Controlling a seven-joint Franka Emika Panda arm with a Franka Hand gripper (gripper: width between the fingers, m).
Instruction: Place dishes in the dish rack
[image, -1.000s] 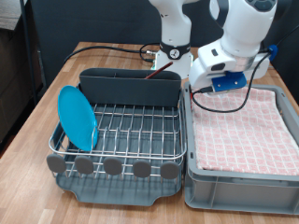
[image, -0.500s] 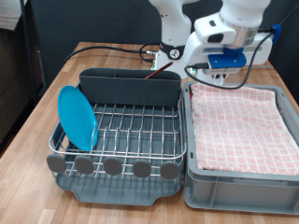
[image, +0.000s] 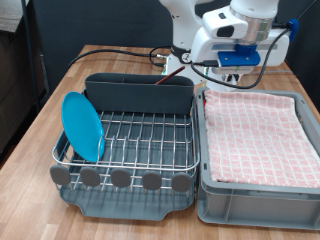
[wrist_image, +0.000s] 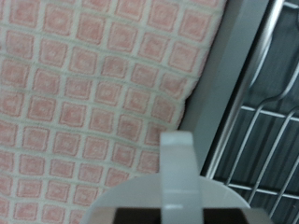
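The bright-blue plate stands on edge in the silver wire dish rack, at the exterior view's left. My gripper hangs high above the far end of the cloth-lined bin, near the rack's tall grey back compartment. In the wrist view a white mug with its handle shows very close at the fingers, above the checked cloth and the rack's wires. The gripper looks shut on the mug. The wooden spoon's handle sticks up out of the rack's back compartment.
The light grey bin lined with pink-and-white checked cloth stands at the exterior view's right, against the rack. The robot base and cables are behind the rack. The wooden table extends to the left.
The arm has risen from just above the bin's far edge to well above it, and shifted slightly toward the exterior view's left. The plate and rack have not moved.
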